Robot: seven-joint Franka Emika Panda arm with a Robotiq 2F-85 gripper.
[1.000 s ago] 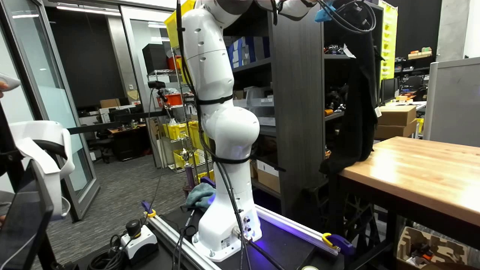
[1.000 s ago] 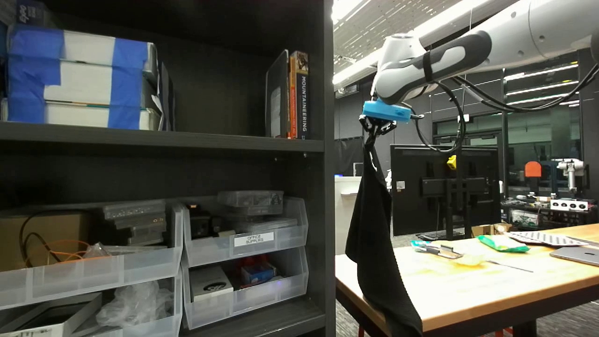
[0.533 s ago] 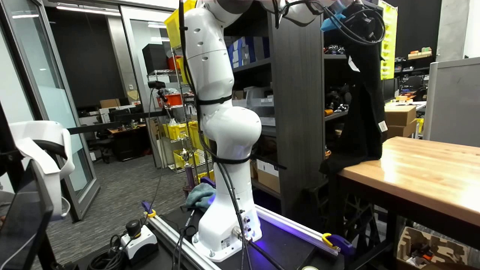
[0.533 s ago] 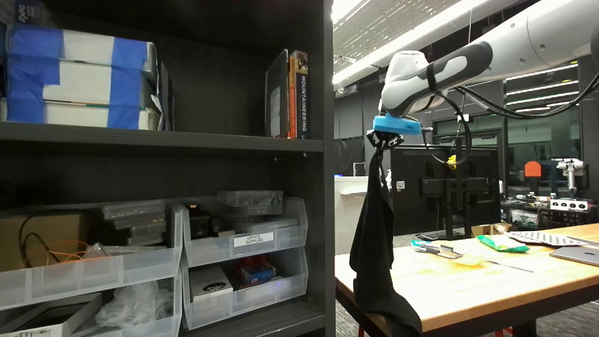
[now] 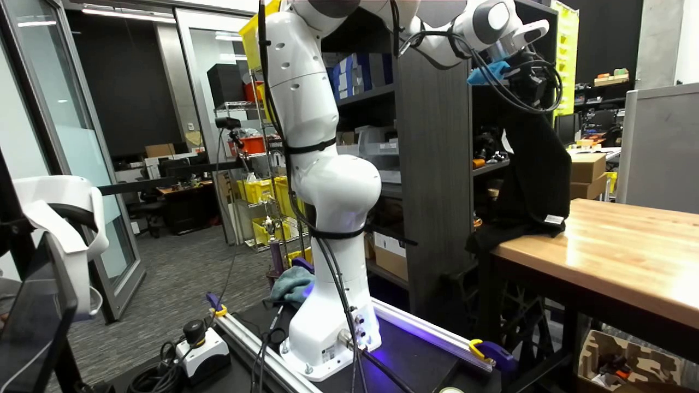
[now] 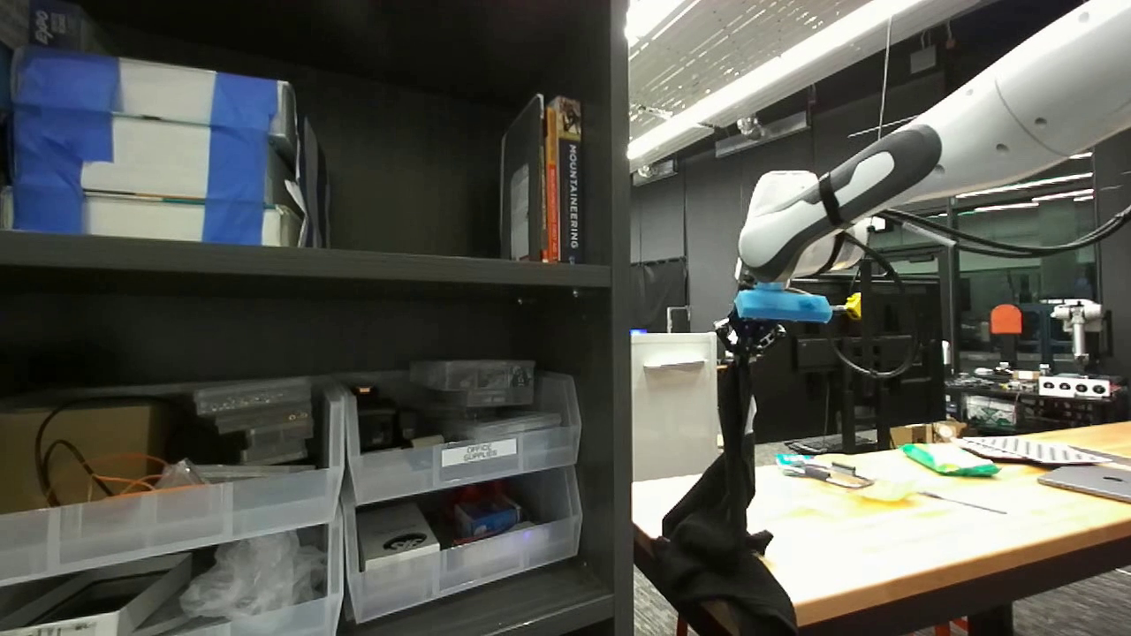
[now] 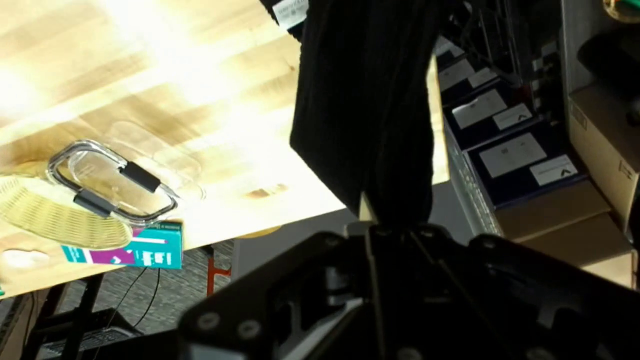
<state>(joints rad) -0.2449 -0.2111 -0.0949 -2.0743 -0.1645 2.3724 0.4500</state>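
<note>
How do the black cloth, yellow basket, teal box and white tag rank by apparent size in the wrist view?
Largest to smallest, by visible area:
1. black cloth
2. yellow basket, cut off by the frame
3. teal box, partly hidden
4. white tag

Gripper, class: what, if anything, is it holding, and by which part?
A black cloth, pinched at its upper end by the gripper; whether that end is a corner or an edge is too dark to tell.

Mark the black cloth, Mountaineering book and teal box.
Black cloth (image 7: 367, 100), in the wrist view: middle of its visible part.
Mountaineering book (image 6: 573, 194), in an exterior view: its titled spine.
Teal box (image 7: 137, 253), in the wrist view: its printed face.
</note>
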